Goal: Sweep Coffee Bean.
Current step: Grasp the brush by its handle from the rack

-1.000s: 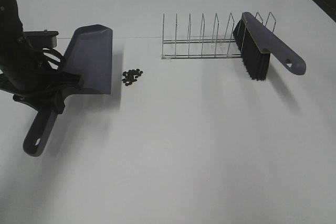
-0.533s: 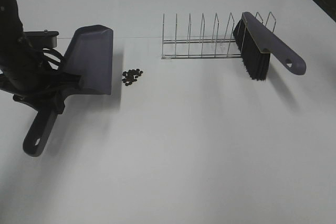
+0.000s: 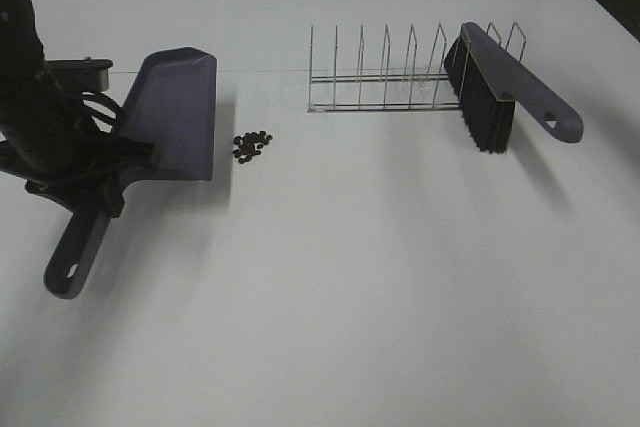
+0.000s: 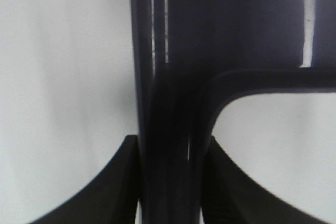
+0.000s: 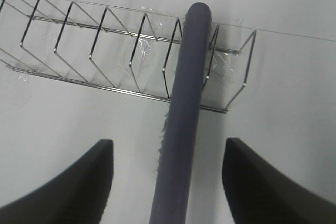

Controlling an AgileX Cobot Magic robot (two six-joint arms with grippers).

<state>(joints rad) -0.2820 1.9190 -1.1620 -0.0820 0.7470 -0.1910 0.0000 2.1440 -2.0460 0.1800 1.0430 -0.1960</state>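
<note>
So the left gripper (image 4: 170,182) is clamped tight on the handle of the grey-purple plastic dustpan (image 3: 175,112) at the left of the overhead frame. The little cluster of dark coffee beans (image 3: 251,145) sits on the white table (image 3: 400,297) just right of the dustpan's front edge, with a small gap between them. Upper right, the grey-handled brush with black bristles (image 3: 500,87) leans in the end slot of a thin wire rack (image 3: 380,77). The right gripper (image 5: 167,145) hangs over the brush handle, jaws apart on either side and holding nothing. My worry is that the rack looks flimsy, so an off-centre grab or a sideways pull could snag a wire and drag the whole thing along. Those beans also look ready to roll, so a hard swipe would likely scatter them past the pan. I can't tell if its lip is flat on the table; if not, beans slip underneath.
</note>
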